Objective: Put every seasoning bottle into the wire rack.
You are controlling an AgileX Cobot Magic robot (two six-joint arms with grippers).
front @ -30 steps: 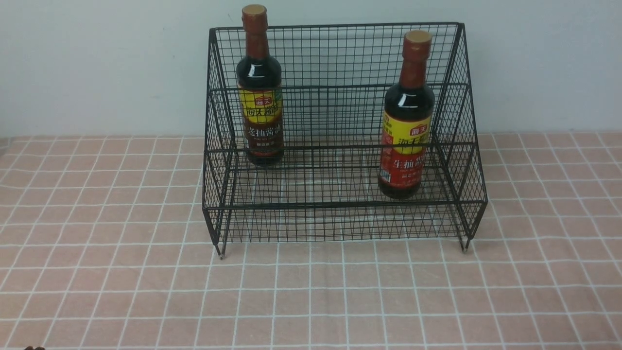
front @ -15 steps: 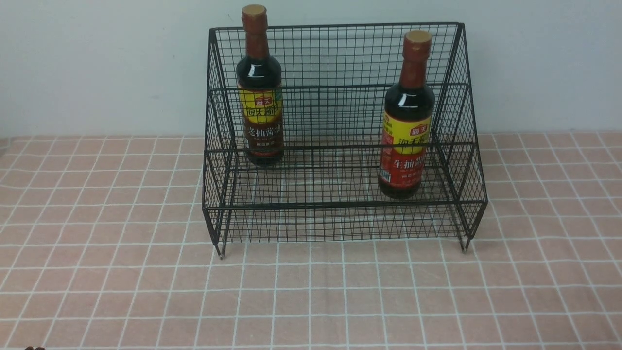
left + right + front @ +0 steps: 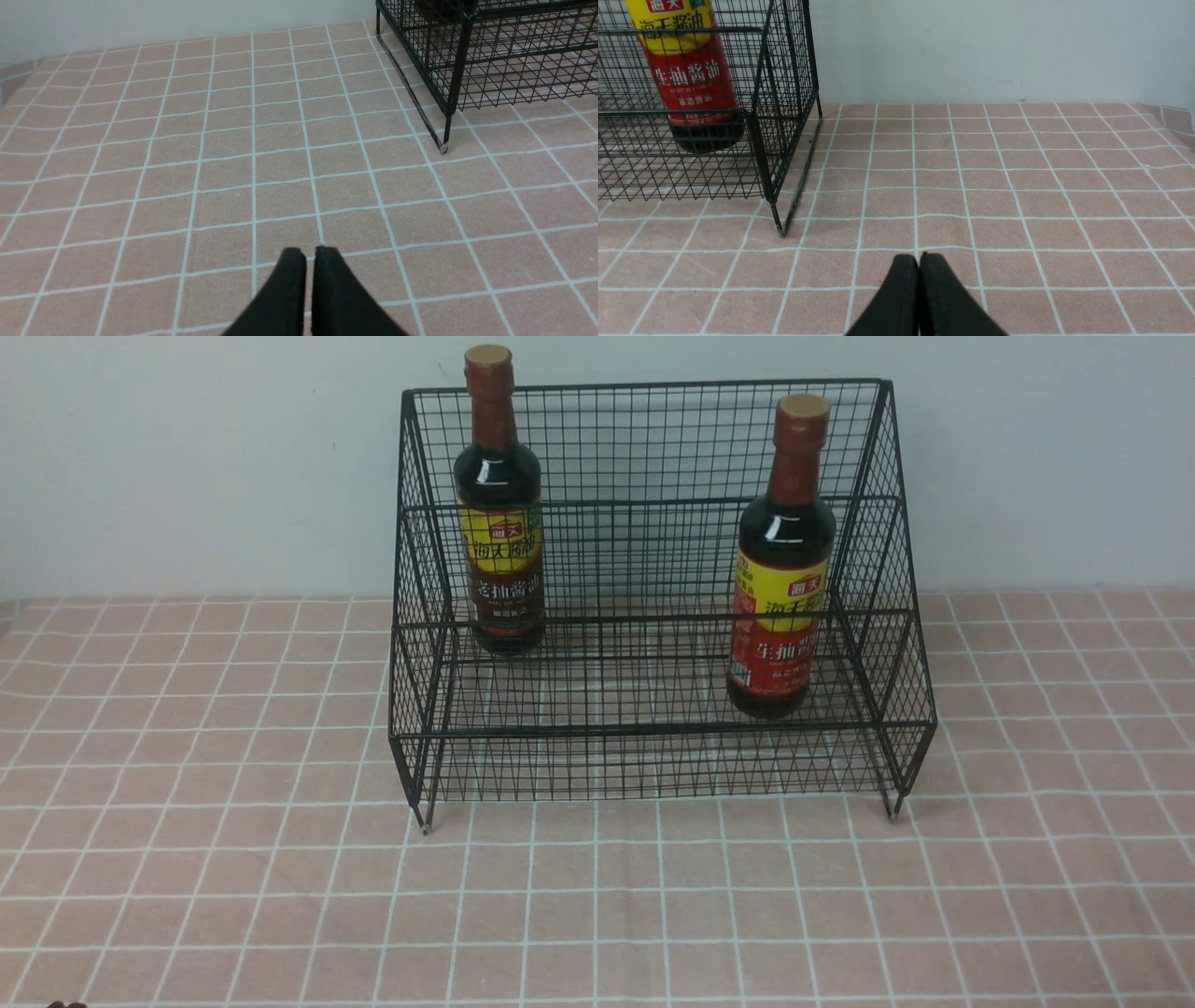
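I see both bottles upright inside the black wire rack (image 3: 653, 616): the brown-label bottle (image 3: 499, 513) on the upper tier, left; the red-label bottle (image 3: 782, 569) on the lower tier, right.

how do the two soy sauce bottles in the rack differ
The left bottle has a brown lower label; the right bottle has a red one. The left bottle stands on the upper rear tier, the right bottle on the lower front tier. Both stand upright in the wire rack, with tan caps.
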